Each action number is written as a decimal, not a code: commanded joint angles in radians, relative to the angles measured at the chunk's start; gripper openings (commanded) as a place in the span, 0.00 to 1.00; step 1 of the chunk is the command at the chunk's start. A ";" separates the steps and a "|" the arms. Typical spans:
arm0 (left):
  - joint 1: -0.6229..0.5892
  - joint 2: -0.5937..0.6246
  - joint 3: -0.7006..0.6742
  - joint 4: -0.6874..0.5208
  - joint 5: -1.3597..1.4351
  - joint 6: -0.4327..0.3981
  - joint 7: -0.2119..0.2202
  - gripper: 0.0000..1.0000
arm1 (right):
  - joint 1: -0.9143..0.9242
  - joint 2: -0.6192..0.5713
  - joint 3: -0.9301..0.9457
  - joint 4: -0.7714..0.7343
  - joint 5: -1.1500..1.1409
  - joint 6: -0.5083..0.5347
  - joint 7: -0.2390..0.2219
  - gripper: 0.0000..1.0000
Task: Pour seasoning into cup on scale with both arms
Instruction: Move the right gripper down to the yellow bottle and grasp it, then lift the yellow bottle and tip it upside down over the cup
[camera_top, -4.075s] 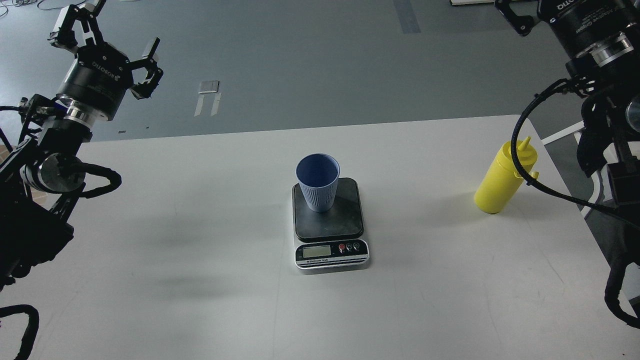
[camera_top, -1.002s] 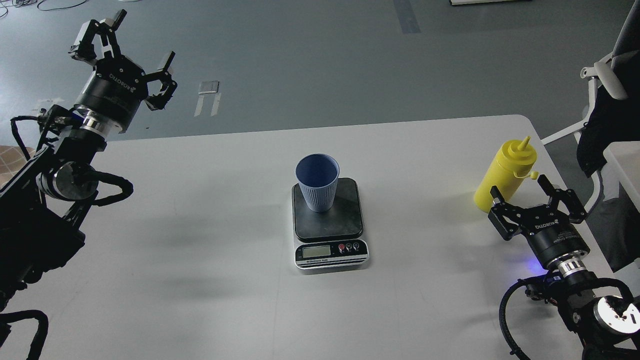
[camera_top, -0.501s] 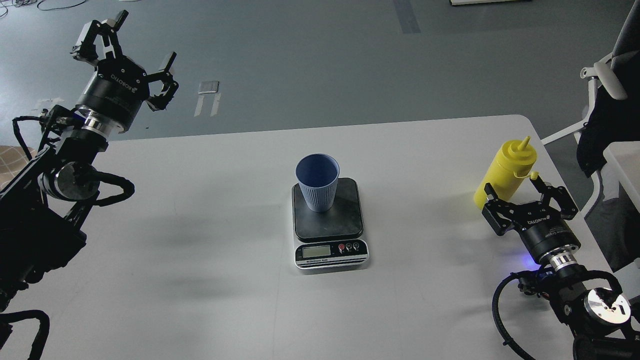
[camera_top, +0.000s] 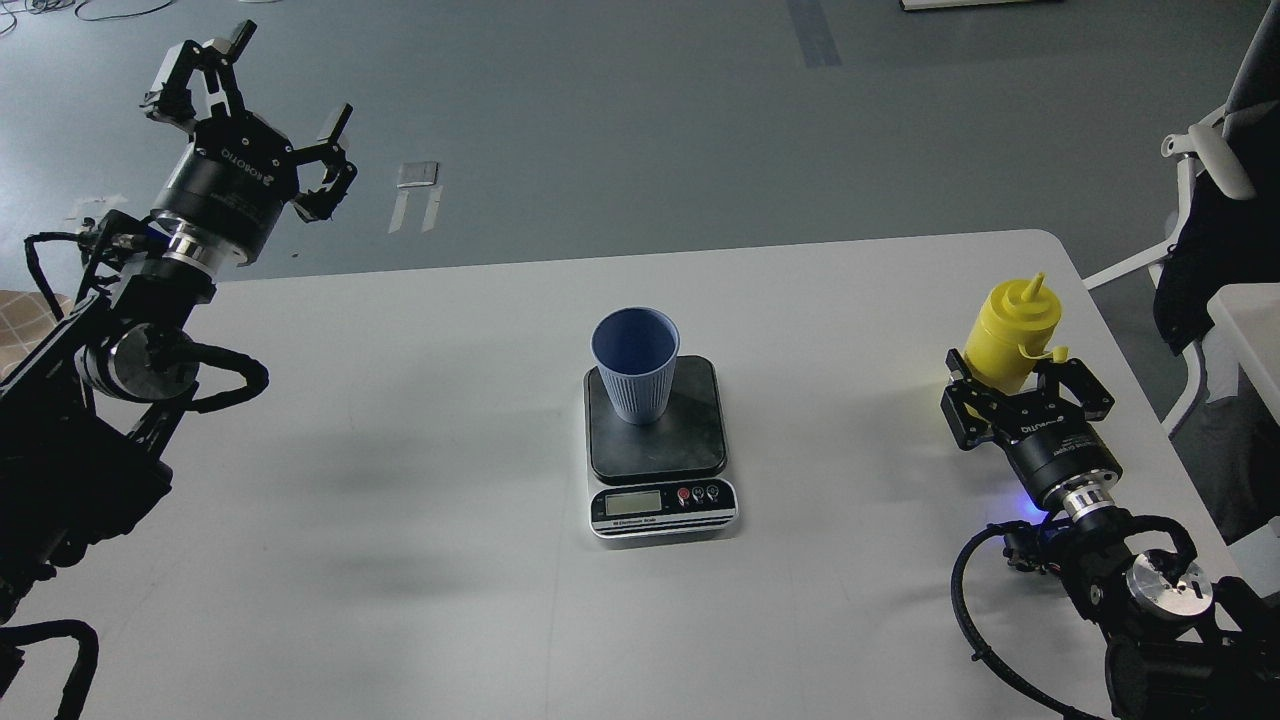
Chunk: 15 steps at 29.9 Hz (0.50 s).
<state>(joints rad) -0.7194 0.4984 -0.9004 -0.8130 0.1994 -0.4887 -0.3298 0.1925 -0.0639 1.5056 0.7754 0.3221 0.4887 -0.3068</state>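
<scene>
Right tool (camera_top: 1022, 378) closed around yellow squeeze bottle (camera_top: 1008, 327), holding it. Left tool (camera_top: 262, 90) raised, fingers apart, empty; "ROBOTIQ" printed on both.

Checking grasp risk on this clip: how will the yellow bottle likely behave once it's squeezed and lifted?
The bottle is tall and narrow, so a nudge may tip it. Its plastic wall probably gives under the right gripper, whose jaws flank its lower body. How full or heavy it is can't be told.

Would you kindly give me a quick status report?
Left gripper open, raised, idle. Right gripper around the yellow squeeze bottle, holding it. Blue cup upright on scale. Nothing between them.
</scene>
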 joint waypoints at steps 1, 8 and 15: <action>-0.002 0.000 -0.002 0.000 0.000 0.000 0.000 0.98 | -0.001 -0.001 0.002 0.005 -0.020 0.000 0.000 0.31; 0.000 -0.004 -0.002 0.000 0.000 0.000 0.000 0.98 | -0.007 -0.011 0.004 0.071 -0.023 0.000 -0.001 0.30; -0.002 -0.004 -0.002 0.000 0.000 0.000 0.000 0.98 | 0.002 -0.129 0.004 0.255 -0.069 -0.021 -0.001 0.30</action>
<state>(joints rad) -0.7196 0.4941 -0.9020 -0.8130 0.1994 -0.4887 -0.3298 0.1877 -0.1520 1.5099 0.9599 0.2843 0.4884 -0.3086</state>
